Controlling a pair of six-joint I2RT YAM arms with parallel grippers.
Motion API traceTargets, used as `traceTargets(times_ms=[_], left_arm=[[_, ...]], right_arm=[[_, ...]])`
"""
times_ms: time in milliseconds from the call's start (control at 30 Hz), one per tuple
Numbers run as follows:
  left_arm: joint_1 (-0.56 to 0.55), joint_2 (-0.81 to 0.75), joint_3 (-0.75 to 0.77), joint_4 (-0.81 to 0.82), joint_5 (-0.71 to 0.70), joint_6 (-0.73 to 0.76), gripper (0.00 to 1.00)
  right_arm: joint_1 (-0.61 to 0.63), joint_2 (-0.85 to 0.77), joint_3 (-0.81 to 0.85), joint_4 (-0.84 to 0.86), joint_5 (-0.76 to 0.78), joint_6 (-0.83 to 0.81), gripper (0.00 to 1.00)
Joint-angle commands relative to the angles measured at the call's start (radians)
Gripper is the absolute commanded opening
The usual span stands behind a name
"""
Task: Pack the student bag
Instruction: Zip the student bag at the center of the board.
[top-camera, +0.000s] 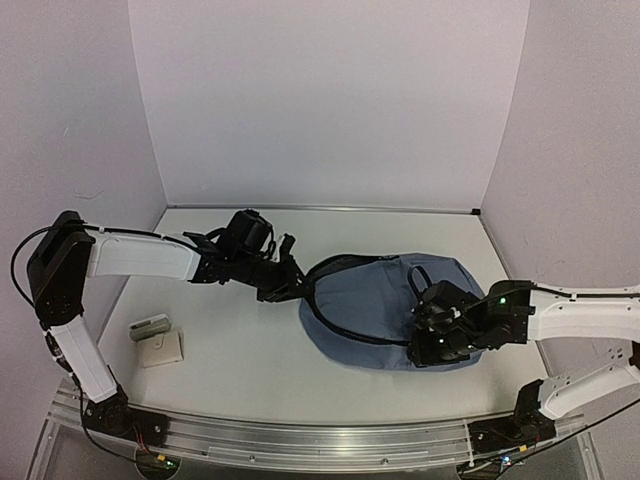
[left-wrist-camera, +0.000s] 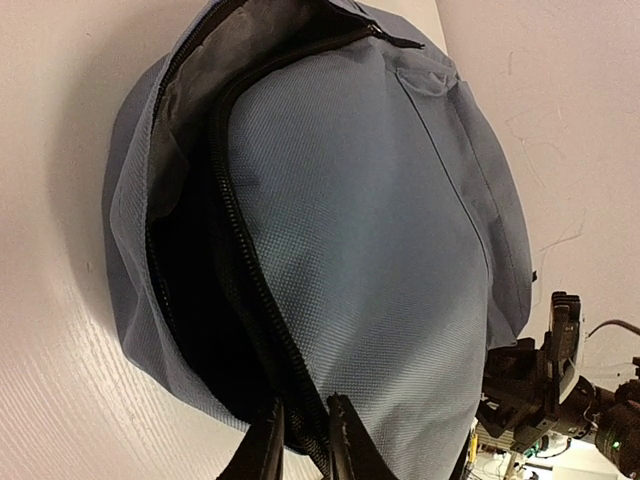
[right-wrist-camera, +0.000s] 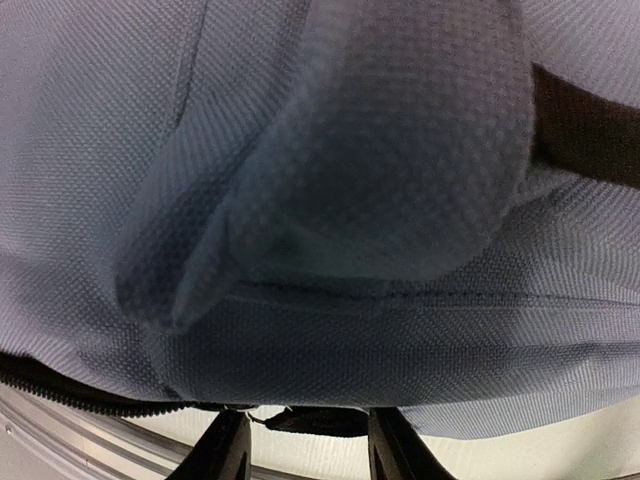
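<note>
- The backpack (top-camera: 370, 310) lies flat on the smooth white table (top-camera: 240, 340), right of centre in the top view. It is a rounded slate-blue dome of coarse woven fabric.
- A black toothed zipper (left-wrist-camera: 240, 250) curves along its left rim and gapes open, showing a dark, matte lining (left-wrist-camera: 190, 290).
- The left pincer (left-wrist-camera: 303, 405) sits at the bottom of its wrist view, its black fingers drawn close together and pinching the zipper rim.
- The right pincer (right-wrist-camera: 308, 418) is at the backpack's lower right edge in the top view. Its fingers are partly spread on either side of a black piece at the hem, and I cannot tell if they press on it.
- At the lower left of the top view are a flat, pale square card (top-camera: 162, 349) and a small grey oblong (top-camera: 150, 325), just beside each other.
- A ribbed metal rail (top-camera: 300, 440) runs along the bottom.
</note>
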Motion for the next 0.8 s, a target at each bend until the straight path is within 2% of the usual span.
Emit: traceTargets(times_ms=[0,100,200,233,533,767], left_arm=[[0.009,0.019,0.053,0.063,0.006,-0.004,0.09],[0.015,0.028,0.051,0.075,0.002,-0.002,0.01],[0.023,0.035,0.044,0.076,-0.021,0.007,0.00],[0.028,0.036,0.040,0.076,-0.027,0.016,0.00],[0.055,0.053,0.028,0.131,-0.040,0.119,0.00],[0.057,0.073,0.018,0.167,-0.024,0.145,0.00]], right_arm=[[-0.002,0.025,-0.012,0.027,0.050,-0.004,0.36],[-0.003,0.029,-0.014,0.032,0.054,-0.006,0.23],[-0.002,0.024,-0.005,0.037,0.033,-0.022,0.03],[-0.002,0.019,0.001,0.039,0.018,-0.032,0.01],[0.000,-0.005,0.068,0.137,-0.188,-0.070,0.00],[0.029,0.096,0.159,0.204,-0.216,-0.051,0.00]])
